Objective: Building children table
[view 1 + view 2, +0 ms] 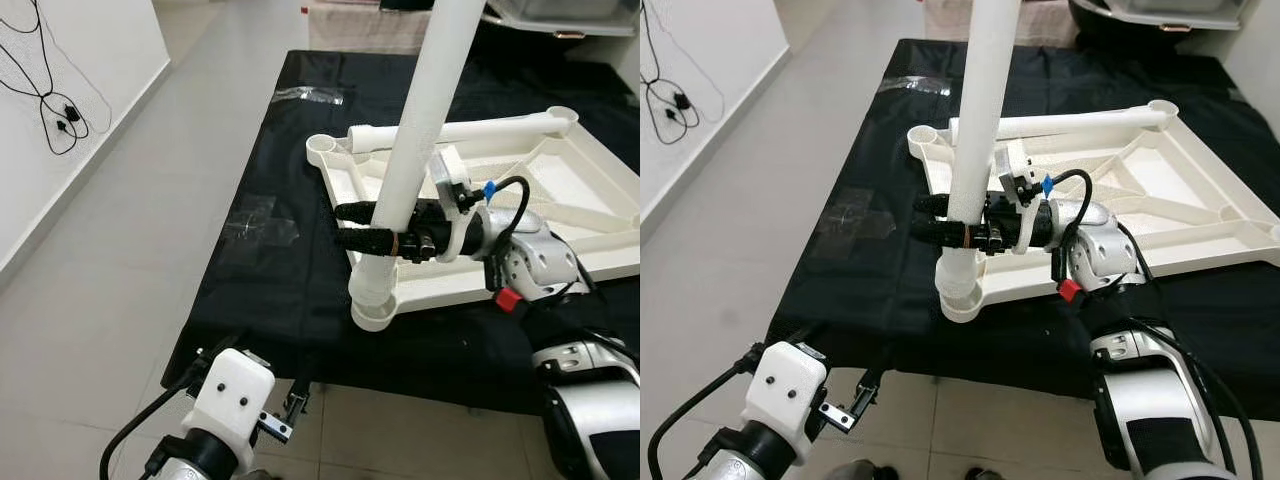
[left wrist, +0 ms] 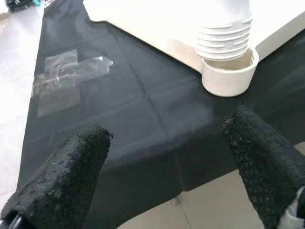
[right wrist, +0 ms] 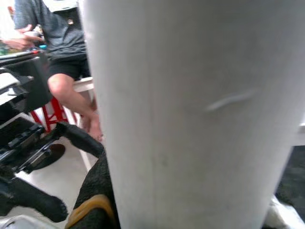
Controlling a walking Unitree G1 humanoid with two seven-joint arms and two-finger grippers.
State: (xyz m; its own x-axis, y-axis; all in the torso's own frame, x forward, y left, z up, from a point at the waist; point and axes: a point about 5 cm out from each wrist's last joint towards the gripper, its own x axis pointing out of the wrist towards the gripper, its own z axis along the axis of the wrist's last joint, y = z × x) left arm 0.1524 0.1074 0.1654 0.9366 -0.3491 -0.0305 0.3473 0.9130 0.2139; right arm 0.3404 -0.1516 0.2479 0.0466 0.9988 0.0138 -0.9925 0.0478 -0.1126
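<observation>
Black cloth carries the upturned white tabletop, where the right gripper clamps a table leg poised just above the near corner socket, next needing twisting home; left gripper gapes empty nearby.

Pale tiled floor, white wall

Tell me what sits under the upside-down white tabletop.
The tabletop lies on a black cloth. Whatever the cloth covers is hidden. The right tool grips the leg poised just above the near corner socket.
</observation>
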